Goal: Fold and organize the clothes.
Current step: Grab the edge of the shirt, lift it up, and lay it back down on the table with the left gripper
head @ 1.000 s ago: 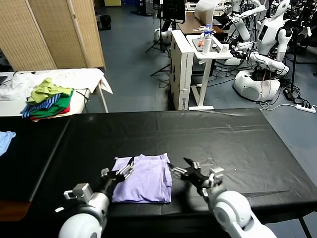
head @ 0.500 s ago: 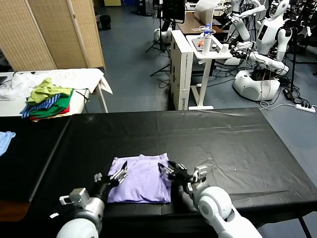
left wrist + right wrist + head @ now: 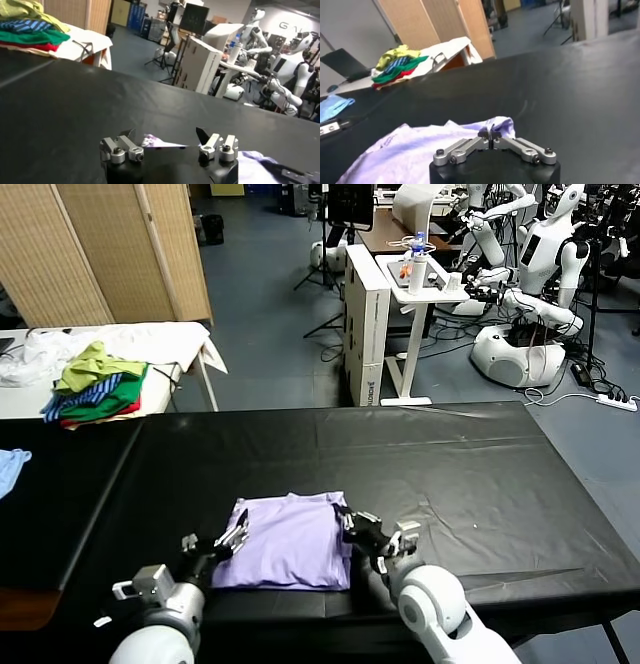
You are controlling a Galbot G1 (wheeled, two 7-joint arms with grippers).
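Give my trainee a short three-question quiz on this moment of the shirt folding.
1. True or false: the right gripper has its fingers together on an edge of the lavender T-shirt.
2. The left gripper is: A) open, B) shut on the shirt, C) out of view.
3. Fill in: the pile of green, striped and red garments lies on the ___ table at the robot's left.

Key: 1 true; 2 A; 3 white

From my left wrist I read a large "G" on the far wall point(image 3: 286, 24); letters after it are unclear. Cabinet point(image 3: 368, 394) lettering too small to read.
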